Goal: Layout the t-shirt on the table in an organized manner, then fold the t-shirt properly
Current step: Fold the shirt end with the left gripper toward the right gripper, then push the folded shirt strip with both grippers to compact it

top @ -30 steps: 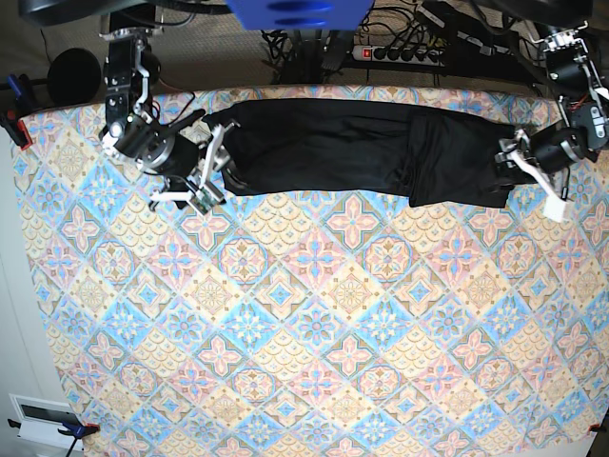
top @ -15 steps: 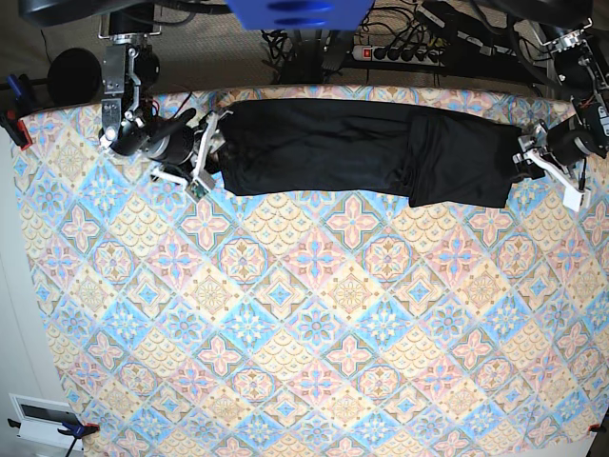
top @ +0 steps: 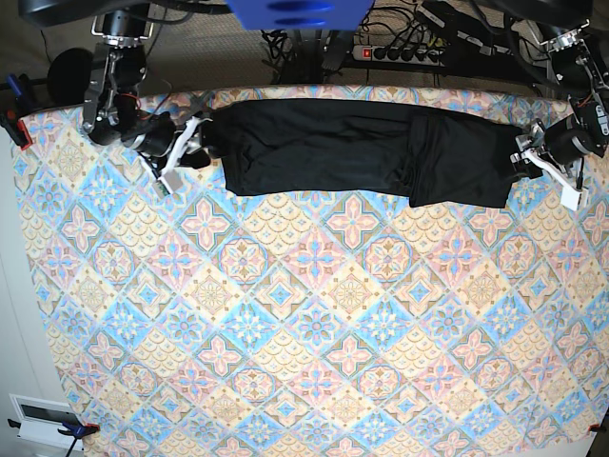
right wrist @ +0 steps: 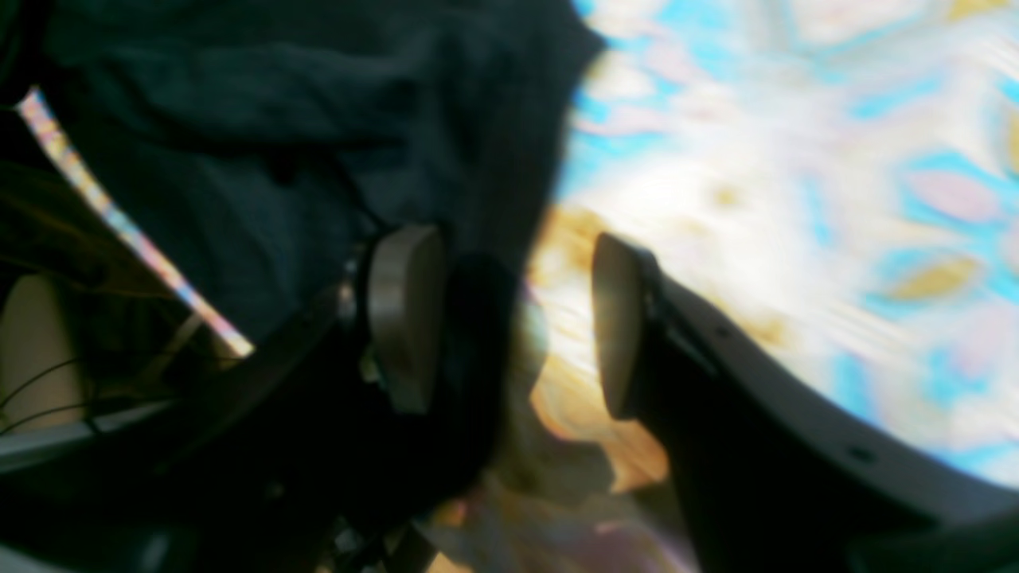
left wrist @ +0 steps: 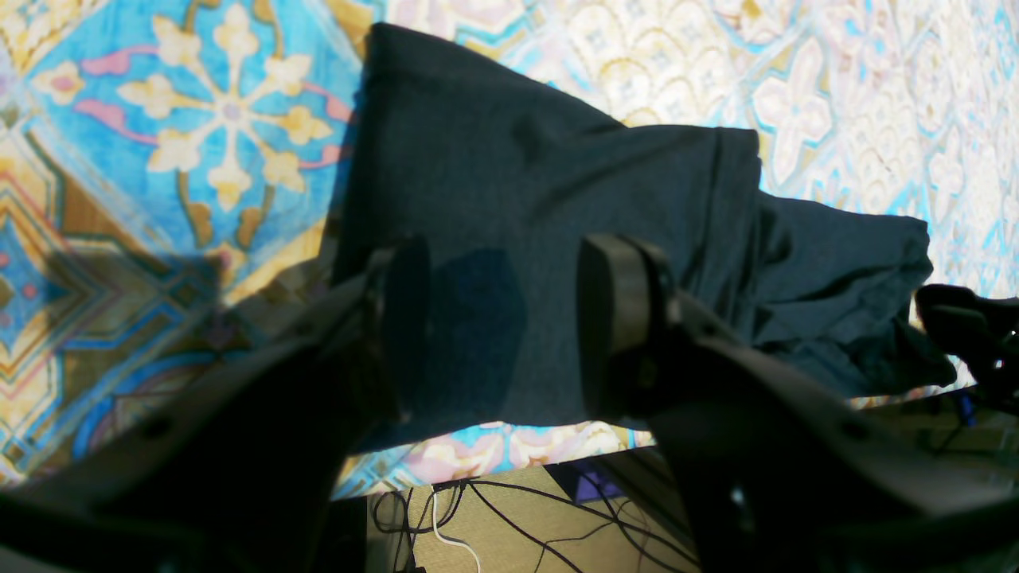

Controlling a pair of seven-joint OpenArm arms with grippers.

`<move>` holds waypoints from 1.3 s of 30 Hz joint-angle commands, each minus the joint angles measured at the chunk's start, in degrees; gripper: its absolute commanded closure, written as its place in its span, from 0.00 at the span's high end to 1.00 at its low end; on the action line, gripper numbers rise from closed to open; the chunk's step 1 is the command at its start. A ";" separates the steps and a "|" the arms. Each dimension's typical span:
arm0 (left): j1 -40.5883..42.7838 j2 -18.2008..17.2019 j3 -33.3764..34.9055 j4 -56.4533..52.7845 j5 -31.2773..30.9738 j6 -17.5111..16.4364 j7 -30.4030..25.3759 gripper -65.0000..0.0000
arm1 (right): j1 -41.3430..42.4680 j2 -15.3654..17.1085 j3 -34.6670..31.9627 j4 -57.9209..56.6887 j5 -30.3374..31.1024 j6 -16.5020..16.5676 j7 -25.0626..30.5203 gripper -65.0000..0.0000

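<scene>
The black t-shirt point(top: 333, 148) lies as a long folded strip along the far edge of the table point(top: 314, 324), with a doubled part at its right end. My left gripper point(top: 525, 162) is open at that right end. In the left wrist view it point(left wrist: 505, 326) hovers open over the t-shirt point(left wrist: 509, 175) and holds nothing. My right gripper point(top: 197, 148) is open at the strip's left end. In the blurred right wrist view it point(right wrist: 509, 318) straddles the t-shirt's edge point(right wrist: 279, 159), with one finger over cloth and the other over the table point(right wrist: 796, 159).
A power strip point(top: 400, 52) and cables lie beyond the far edge. A black round object point(top: 74, 74) and a clamp point(top: 14, 124) are at the far left. A white box point(top: 43, 419) is at the near left corner. Cables point(left wrist: 509, 517) hang below the table edge.
My right gripper moved up and left, off the shirt's lower left corner, to the far left end. My left gripper shifted slightly right. The t-shirt lies as before.
</scene>
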 commanded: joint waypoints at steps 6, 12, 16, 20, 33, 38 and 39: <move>-0.28 -1.19 -0.36 0.62 -1.01 -0.15 -0.68 0.45 | 0.38 1.57 1.02 1.37 -0.81 -0.32 -0.69 0.45; -0.28 -1.19 -0.36 0.62 -0.92 -0.15 -2.44 0.45 | 0.56 1.57 -5.75 -1.35 -0.73 -0.32 -0.42 0.45; -0.28 -1.19 -0.36 0.62 -0.92 -0.15 -2.44 0.45 | 0.56 1.13 -7.86 -1.88 -0.73 -0.32 -0.51 0.45; -0.28 -1.19 -0.36 0.62 -1.09 -0.15 -2.44 0.45 | 0.56 -0.28 -9.09 -1.88 -0.73 -0.32 -0.51 0.45; -0.28 -1.19 -0.36 0.62 -1.27 -0.15 -2.44 0.45 | 0.56 -3.70 -11.37 -8.12 -0.81 -0.32 0.02 0.45; -0.28 -1.19 -0.36 0.70 -1.36 -0.15 -2.44 0.45 | 0.56 -5.02 -11.46 -8.39 -1.08 -0.32 0.02 0.45; -0.37 -1.19 -0.36 0.79 -1.36 -0.15 -2.44 0.45 | 0.56 -5.20 -11.46 -8.47 -1.08 -0.32 0.10 0.45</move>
